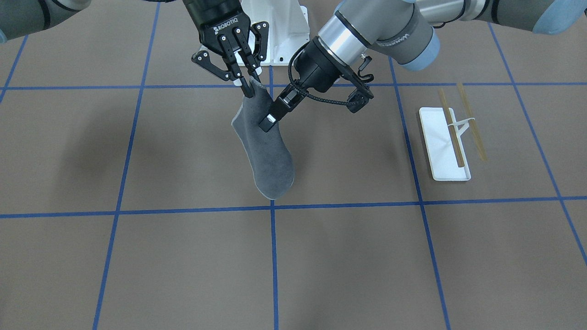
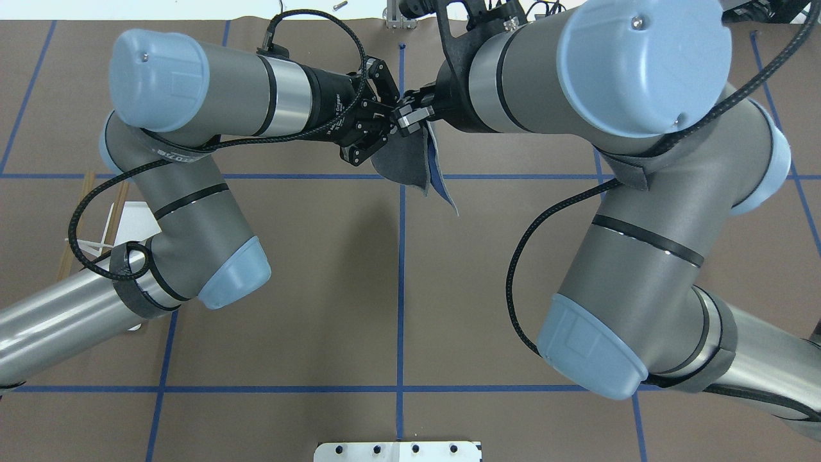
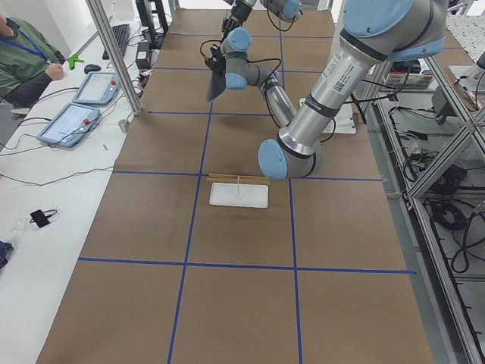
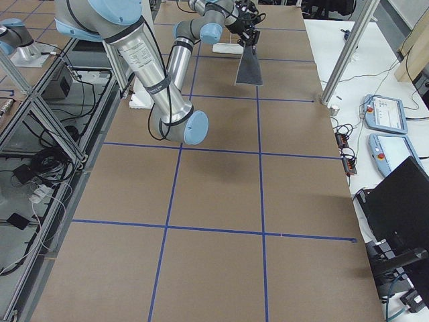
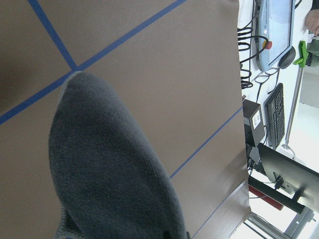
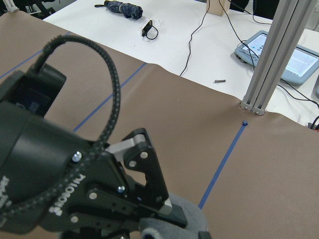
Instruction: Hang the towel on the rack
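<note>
Writing: "ROBOTIQ" is showing in white on the black body of the right gripper point(image 1: 246, 88) in the front-facing view. Similar lettering on the left gripper point(image 1: 268, 123) is appearing upside down in the right wrist view and is only partly readable.
Right gripper: its fingers are clamping together on the top corner of the towel point(image 1: 268, 156).
Left gripper: it is coming in at a slant and pinching the towel's side edge just below that corner, jaws closed on the cloth.
Towel: it is hanging down from the two grips over the middle of the table point(image 1: 183, 151), well apart from the rack point(image 1: 440, 142). In the side views its lower end is appearing to hang off the surface.
Materials: the towel is looking soft and fuzzy, with a pale stitched rim and a rounded lower end. The rack is showing a flat white tray-like base, a thin white support and two light-wood rods. The table is wearing brown paper crossed by blue tape lines point(image 1: 274, 256).
View differences: the front-facing and left wrist views are showing only the dark grey face (the wrist view closest on the nap). The overhead view is also catching a sliver of royal blue, with the left arm covering part of the rack.
</note>
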{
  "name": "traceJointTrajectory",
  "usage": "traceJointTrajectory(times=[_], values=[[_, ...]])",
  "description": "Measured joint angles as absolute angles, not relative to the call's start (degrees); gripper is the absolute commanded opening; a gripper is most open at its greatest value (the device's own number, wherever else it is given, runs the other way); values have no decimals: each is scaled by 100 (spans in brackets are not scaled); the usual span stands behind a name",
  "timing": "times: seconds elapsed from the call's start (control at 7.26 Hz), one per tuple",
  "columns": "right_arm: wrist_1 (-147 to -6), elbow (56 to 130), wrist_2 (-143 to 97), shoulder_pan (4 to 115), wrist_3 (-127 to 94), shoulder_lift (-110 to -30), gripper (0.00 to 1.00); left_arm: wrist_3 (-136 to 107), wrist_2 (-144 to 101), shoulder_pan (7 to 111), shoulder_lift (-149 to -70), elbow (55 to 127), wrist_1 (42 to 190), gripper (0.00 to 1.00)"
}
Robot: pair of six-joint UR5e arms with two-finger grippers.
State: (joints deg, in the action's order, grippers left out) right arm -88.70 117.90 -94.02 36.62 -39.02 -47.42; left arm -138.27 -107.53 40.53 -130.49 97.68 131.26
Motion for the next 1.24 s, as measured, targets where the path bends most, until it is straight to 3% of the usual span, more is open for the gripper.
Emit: traceJointTrajectory(times=[0.55, 1.24], values=[[-8859, 11635, -11109, 4816, -3873, -5204, 100, -12909, -11241, 4548, -12734, 9867, 13031, 0], [-8878, 9929, -12340, 6132, -2189, -5426, 100, -10358, -13417, 5512, -11512, 10655, 13009, 0]])
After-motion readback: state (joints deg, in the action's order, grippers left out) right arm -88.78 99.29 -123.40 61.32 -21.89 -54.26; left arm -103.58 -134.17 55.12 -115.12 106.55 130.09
